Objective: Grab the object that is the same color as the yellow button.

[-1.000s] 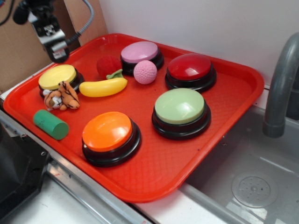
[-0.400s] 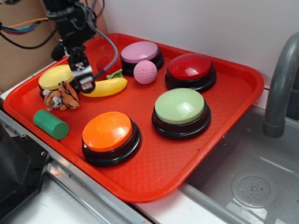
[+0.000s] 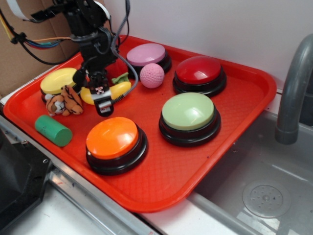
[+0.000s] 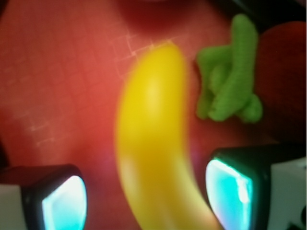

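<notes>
The object, a glossy yellow toy banana (image 3: 122, 88), lies on the red tray (image 3: 254, 93) with a green stem piece (image 3: 120, 78) at its far end. My gripper (image 3: 101, 100) hangs low over its middle. In the wrist view the banana (image 4: 151, 139) runs between my two fingertips (image 4: 62, 203), and red tray shows on both sides of it. My gripper (image 4: 146, 201) is open and the pads are not touching the banana. The green stem piece (image 4: 230, 81) lies beyond the right finger. The yellow button (image 3: 58, 81) stands just left of the banana.
A plush tiger (image 3: 65, 102) and a green cylinder (image 3: 53, 130) lie left of the gripper. The orange button (image 3: 113, 138) stands just in front, with pale green (image 3: 188, 111), red (image 3: 198, 70) and pink (image 3: 145, 54) buttons and a pink ball (image 3: 152, 75) around. A sink (image 3: 264, 196) lies to the right.
My arm has swung from the tray's back-left corner forward and down. The gripper now straddles the banana. The banana has not moved.
</notes>
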Robot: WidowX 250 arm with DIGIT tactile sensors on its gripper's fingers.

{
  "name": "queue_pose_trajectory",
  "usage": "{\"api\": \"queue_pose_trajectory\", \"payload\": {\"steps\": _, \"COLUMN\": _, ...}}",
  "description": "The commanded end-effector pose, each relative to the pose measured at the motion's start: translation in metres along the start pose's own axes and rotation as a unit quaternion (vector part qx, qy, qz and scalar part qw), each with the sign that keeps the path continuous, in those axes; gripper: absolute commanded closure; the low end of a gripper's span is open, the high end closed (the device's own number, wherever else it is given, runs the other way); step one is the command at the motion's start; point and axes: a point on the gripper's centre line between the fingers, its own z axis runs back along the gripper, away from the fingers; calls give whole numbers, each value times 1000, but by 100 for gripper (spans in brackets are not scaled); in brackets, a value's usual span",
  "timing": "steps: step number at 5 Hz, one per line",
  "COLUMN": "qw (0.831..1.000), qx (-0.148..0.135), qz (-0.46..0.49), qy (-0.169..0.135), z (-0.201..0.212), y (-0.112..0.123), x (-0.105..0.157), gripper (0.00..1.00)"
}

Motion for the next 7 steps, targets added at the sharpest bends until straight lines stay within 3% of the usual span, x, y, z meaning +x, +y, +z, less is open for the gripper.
{"api": "queue_pose_trajectory", "payload": {"steps": 1, "qw": 1000, "qx": 25, "qz": -3, "qy": -10, "z": 2, "y": 0, "x": 8, "gripper": 100}}
{"api": "queue_pose_trajectory", "payload": {"steps": 2, "qw": 1000, "qx": 25, "qz": 14, "qy": 2, "z": 9, "y": 0, "x": 6, "gripper": 100}}
{"api": "queue_pose_trajectory", "payload": {"steps": 3, "qw": 998, "qx": 0, "qz": 62, "qy": 19, "z": 20, "y": -2, "x": 6, "gripper": 100}}
{"api": "queue_pose_trajectory", "payload": {"steps": 4, "qw": 994, "qx": 7, "qz": 101, "qy": 46, "z": 31, "y": -6, "x": 7, "gripper": 100}}
{"api": "queue_pose_trajectory", "payload": {"steps": 5, "qw": 986, "qx": -25, "qz": 160, "qy": 27, "z": 67, "y": -23, "x": 8, "gripper": 100}}
{"api": "queue_pose_trajectory", "payload": {"steps": 7, "qw": 977, "qx": -40, "qz": 207, "qy": -1, "z": 110, "y": -61, "x": 13, "gripper": 100}}
